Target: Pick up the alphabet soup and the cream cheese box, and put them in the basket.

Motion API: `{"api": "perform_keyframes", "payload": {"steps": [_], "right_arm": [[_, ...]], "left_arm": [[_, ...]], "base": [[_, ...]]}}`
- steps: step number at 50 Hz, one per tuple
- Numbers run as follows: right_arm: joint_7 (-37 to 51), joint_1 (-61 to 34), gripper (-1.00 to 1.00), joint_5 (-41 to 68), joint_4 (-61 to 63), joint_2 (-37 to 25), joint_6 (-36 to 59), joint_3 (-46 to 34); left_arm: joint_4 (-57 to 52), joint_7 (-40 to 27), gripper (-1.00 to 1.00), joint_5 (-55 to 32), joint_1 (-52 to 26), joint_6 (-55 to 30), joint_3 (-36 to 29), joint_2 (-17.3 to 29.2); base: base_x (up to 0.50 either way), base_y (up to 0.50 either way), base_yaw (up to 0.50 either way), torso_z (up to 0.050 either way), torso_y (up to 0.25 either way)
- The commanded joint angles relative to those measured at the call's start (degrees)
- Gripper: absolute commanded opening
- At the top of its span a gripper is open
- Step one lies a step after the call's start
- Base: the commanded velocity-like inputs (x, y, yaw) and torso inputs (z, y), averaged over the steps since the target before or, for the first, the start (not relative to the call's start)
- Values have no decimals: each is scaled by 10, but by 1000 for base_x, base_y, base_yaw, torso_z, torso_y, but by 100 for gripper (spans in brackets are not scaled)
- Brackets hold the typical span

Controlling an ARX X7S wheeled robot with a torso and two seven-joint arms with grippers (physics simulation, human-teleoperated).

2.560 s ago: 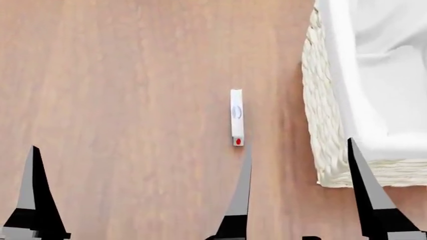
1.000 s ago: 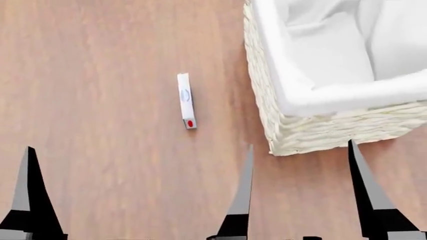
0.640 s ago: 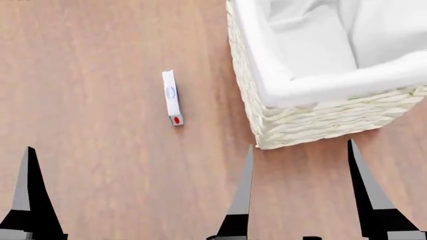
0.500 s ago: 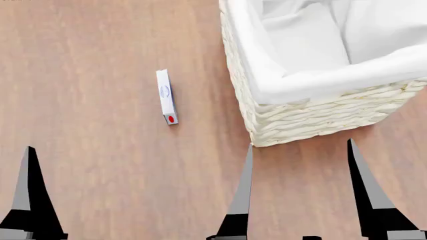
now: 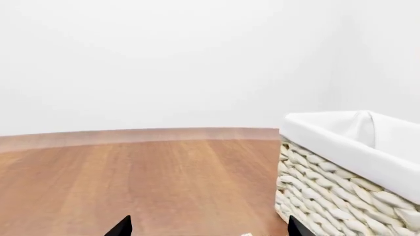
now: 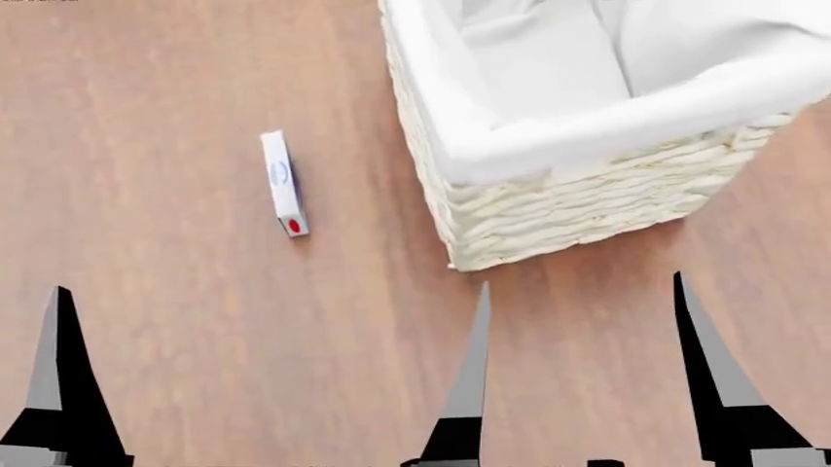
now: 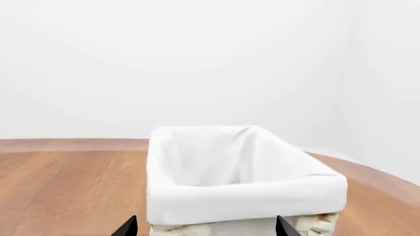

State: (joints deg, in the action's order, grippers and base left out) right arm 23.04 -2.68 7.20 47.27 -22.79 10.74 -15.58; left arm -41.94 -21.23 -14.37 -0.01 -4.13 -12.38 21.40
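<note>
The cream cheese box (image 6: 283, 183) is a thin white carton on the wooden surface, with a blue oval logo and its red spot at the near end. It sits a short gap left of the basket (image 6: 559, 209), which is cream wicker with a white liner folded over its rim. The right wrist view shows the basket (image 7: 236, 196) straight ahead. My right gripper (image 6: 581, 280) is open and empty just short of the basket's near wall. My left gripper (image 5: 208, 223) is open and empty; one of its fingers (image 6: 58, 379) shows near and left of the box. The alphabet soup is out of view.
Everything rests on a brown wooden surface (image 6: 195, 321). Its far edge (image 5: 131, 132) meets a plain white wall. The basket's wicker side (image 5: 328, 201) fills the right part of the left wrist view.
The head view has shifted: the box and basket slid left and upward in frame, and more of the basket's inside now shows. Both grippers keep their places in frame, still open.
</note>
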Motion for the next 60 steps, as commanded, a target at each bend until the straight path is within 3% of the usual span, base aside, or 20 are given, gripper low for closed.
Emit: {"api": "perform_keyframes", "payload": {"steps": [1,37,60], "right_arm": [[2,-1,100,1,1,-2,2,-1],[9,1,100,-3,4,-7,-1,-7],[24,42,100,-11,14,-14,-10,-13]], "left_arm": [[3,-1,100,-1,0,2,-2,1],[-1,-8,100,-2,4,7,-4,8],[9,-9,100,-8,0,11,-7,10]], "base": [[0,0,-176,0,0],[0,0,-177,0,0],[0,0,-4,0,0]]}}
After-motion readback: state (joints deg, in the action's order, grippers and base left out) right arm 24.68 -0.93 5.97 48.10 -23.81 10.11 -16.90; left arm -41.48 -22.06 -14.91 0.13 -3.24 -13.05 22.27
